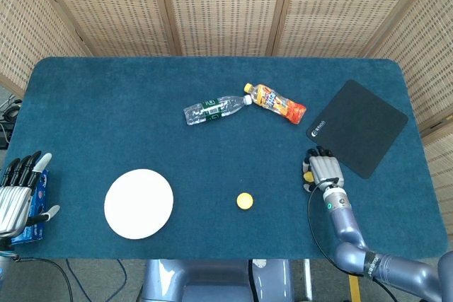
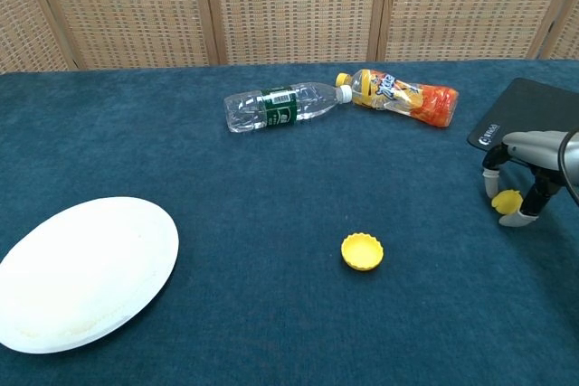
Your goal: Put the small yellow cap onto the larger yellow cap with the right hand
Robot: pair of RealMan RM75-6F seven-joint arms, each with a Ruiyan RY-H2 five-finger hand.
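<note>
The table (image 1: 106, 104) is covered with a dark blue cloth, and behind its far edge stand woven screens (image 1: 226, 5). Near the right edge, toward the far right corner, lies a black mat (image 1: 361, 126), turned at an angle. Near the front edge on the left side is a white plate (image 1: 139, 203).

Around the middle of the far half two bottles lie on their sides, with their caps almost meeting: a clear water bottle (image 1: 216, 109) with a green label, and just to the right of it an orange juice bottle (image 1: 276, 103).

My right hand (image 1: 322, 170) is low over the table, just in front of the near corner of the mat. Its fingers (image 2: 496, 162) point down and the small yellow cap (image 2: 506, 201) sits between the thumb and a finger. In the chest view the cap looks pinched and a little tilted; I cannot tell if it is raised from the cloth.

My left hand (image 1: 18, 192) is at the left edge near the front corner, holding nothing, the fingers apart and straight, over a blue packet (image 1: 35, 206).

The larger yellow cap (image 2: 362, 251) lies with its open side up near the front edge, about the middle, well apart from my right hand
</note>
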